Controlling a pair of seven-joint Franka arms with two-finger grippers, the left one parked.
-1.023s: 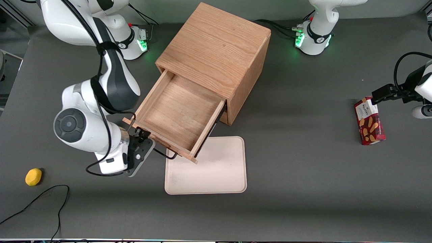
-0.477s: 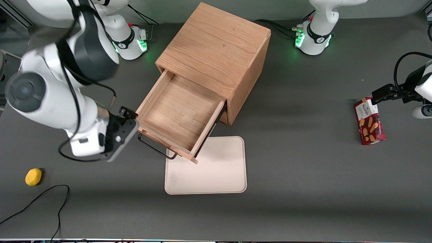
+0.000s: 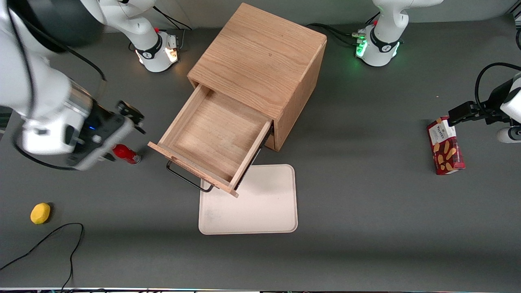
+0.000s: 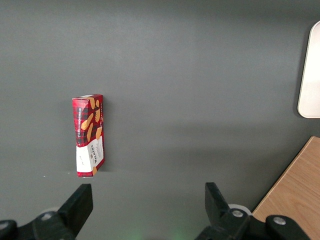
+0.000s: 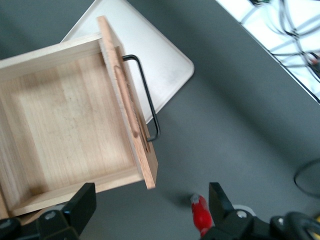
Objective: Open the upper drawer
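Your fingers (image 5: 80,205) are spread wide with nothing between them. They hang above the counter (image 3: 366,228), well apart from the drawer, off toward the working arm's end of it. A small red item (image 3: 126,154), with no lettering you can read, lies on the counter just under them.

From the fingers, the upper drawer (image 3: 215,138) lies toward the middle of the front view. It stands pulled far out of the wooden cabinet (image 3: 260,61), with its bare inside showing. Its black bar handle (image 3: 189,179) runs along the drawer's front board, slanting across the middle of the front view. That long axis lies crosswise to the way the drawer slides. The end of the bar nearest your fingers is the one beside the red item.

By my reading the drawer is already open, so no further pull is called for. If you want more travel, you would have to reach back to that bar.

A pale tray (image 3: 252,203) lies flat in front of the drawer, and its upper edge is tucked under the drawer's front corner.

The only writing is on the red biscuit box (image 3: 445,146) toward the parked arm's end, and its white label seems to read something like "Marinya". A yellow fruit (image 3: 40,213) lies near the lower edge, unmarked.
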